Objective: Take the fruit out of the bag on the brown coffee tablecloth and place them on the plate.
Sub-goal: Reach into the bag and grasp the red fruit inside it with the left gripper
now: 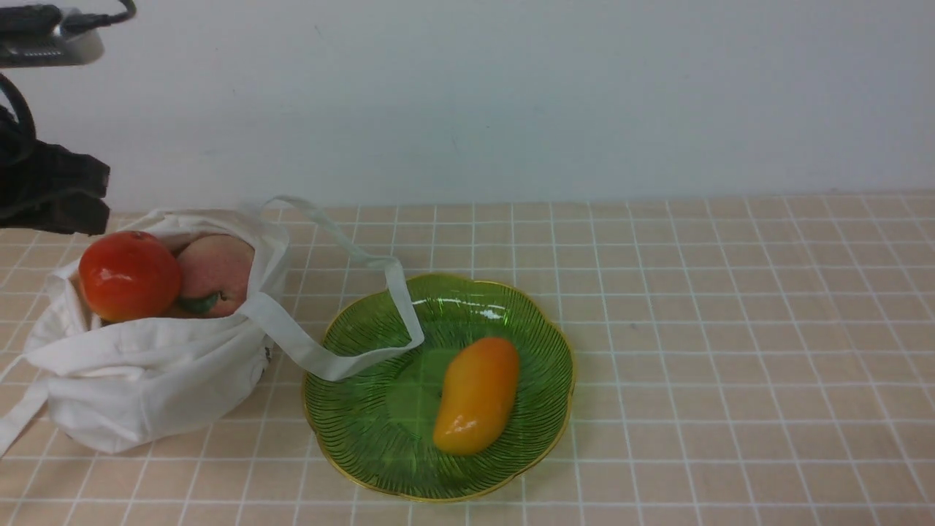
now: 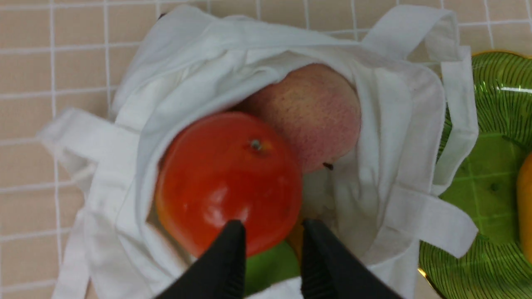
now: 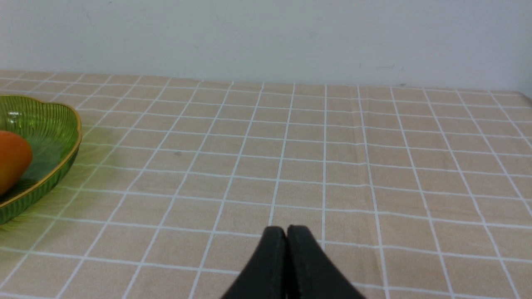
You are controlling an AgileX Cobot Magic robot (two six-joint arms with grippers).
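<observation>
While 1 mango (image 1: 476, 394) lies on the green plate (image 1: 380, 446), the white bag (image 1: 146, 380) just beside it holds at least 2 more fruits: a red tomato (image 2: 228, 182) on top, touching a pink peach (image 2: 307, 112).

Step in hand, as I judge it: fetching the next fruit. Left hand (image 2: 272, 226) hangs over the bag's mouth, jaws parted, gripping nothing. The next move likely calls for wider jaws and a drop around the tomato.

1 bag strap (image 1: 343, 361) lies across the plate rim and could get in the way.

Right hand (image 3: 286, 230) clenched, empty, over bare checked cloth (image 3: 374, 166).

Deeper bag contents unclear: green and orange patch under the tomato, unidentifiable. Left hand mostly cut off in the front view.
</observation>
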